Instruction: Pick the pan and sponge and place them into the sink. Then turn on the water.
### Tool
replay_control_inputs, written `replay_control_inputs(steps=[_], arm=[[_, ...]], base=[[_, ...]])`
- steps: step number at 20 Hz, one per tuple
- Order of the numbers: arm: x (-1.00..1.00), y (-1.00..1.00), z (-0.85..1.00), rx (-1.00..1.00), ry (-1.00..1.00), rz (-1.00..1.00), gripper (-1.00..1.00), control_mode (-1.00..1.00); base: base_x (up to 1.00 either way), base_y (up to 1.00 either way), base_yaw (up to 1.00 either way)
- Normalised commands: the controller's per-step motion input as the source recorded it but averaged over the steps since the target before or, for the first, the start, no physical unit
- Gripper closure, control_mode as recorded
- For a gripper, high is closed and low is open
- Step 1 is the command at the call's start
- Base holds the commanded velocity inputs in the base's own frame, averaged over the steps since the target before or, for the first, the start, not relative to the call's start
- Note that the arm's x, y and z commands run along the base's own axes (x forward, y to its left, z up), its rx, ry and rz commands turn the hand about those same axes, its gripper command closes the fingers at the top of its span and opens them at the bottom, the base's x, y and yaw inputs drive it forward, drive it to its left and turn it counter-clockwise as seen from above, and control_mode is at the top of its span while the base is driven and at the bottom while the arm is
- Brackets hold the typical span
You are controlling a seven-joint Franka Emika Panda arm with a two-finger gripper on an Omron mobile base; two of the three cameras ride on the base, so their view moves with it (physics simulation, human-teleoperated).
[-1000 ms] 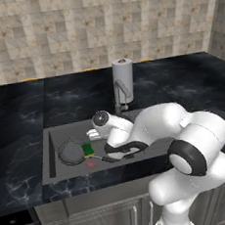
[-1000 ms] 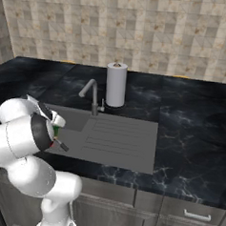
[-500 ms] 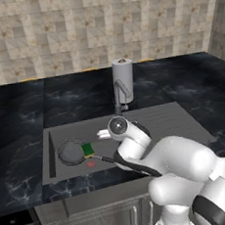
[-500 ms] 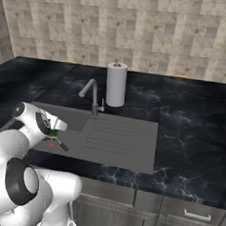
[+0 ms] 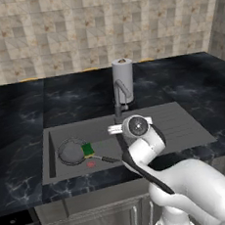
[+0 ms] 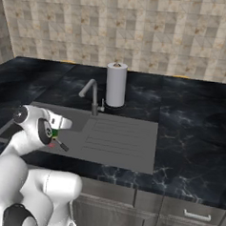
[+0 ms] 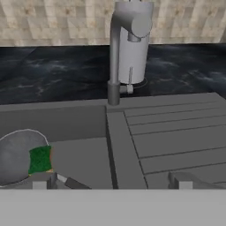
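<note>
**Layout of sink, pan, sponge and faucet**

The sink (image 5: 149,111) is set into the counter (image 5: 16,114), with its basin on the left and its drainboard (image 5: 182,122) on the right in the left base view. The pan (image 5: 71,152) lies in the basin toward its left end, its handle (image 5: 108,158) running right. The sponge (image 5: 88,149) rests on the pan's right rim. The drain (image 5: 91,163) sits just before the sponge. The faucet (image 5: 119,100) stands behind the basin, at the sink's back edge. A cylinder (image 5: 123,80) stands on the counter just behind the faucet. The wall (image 5: 95,23) rises behind the counter.
</note>
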Motion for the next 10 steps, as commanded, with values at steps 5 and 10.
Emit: replay_control_inputs(steps=[5,10], arm=[[0.00,-0.42,0.16,0.04,-0.06,0.14,-1.00,-1.00],[0.00,-0.53,0.01,0.04,-0.06,0.19,-1.00,-1.00]], base=[[0.00,0.00,0.00],[0.00,0.00,0.00]])
